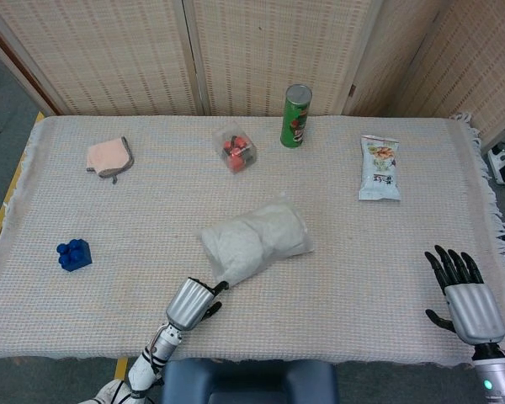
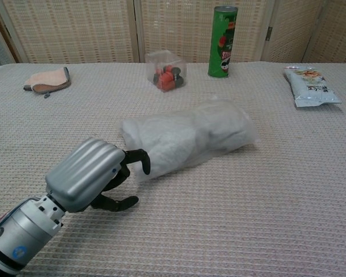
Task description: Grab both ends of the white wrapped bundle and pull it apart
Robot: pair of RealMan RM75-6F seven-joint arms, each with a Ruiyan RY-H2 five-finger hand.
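Woven screens back your scene; the table [image 1: 387,269] wears a pale waffle-weave cloth with a fringe at its 3 o'clock edge.

Your white wrapped bundle [image 1: 257,239] lies near table centre, long axis running from 8 o'clock to 2 o'clock, flat on the cloth.

Your left hand [image 1: 194,300] sits at 7 o'clock of the bundle, fingers curled and apart, one fingertip [image 2: 145,165] at the bundle's near corner. You hold nothing; from the chest view I cannot tell whether the tip touches the wrap or sits just short of it.

Your right hand [image 1: 465,295] is at 4 o'clock of the bundle, well apart from it, near the table's front right corner. Fingers spread and extended, empty. It shows in the head view only.

Other items, all clear of your hands:
- snack bag [image 1: 380,167] at 2 o'clock of the bundle.
- green chip can [image 1: 295,116] upright at 12 o'clock, near the back edge.
- pink cloth [image 1: 109,157] at 10 o'clock.
- clear box [image 1: 236,148] with red and dark pieces, at 12 o'clock, left of the can.
- blue block [image 1: 74,254] at 9 o'clock, near the left edge.
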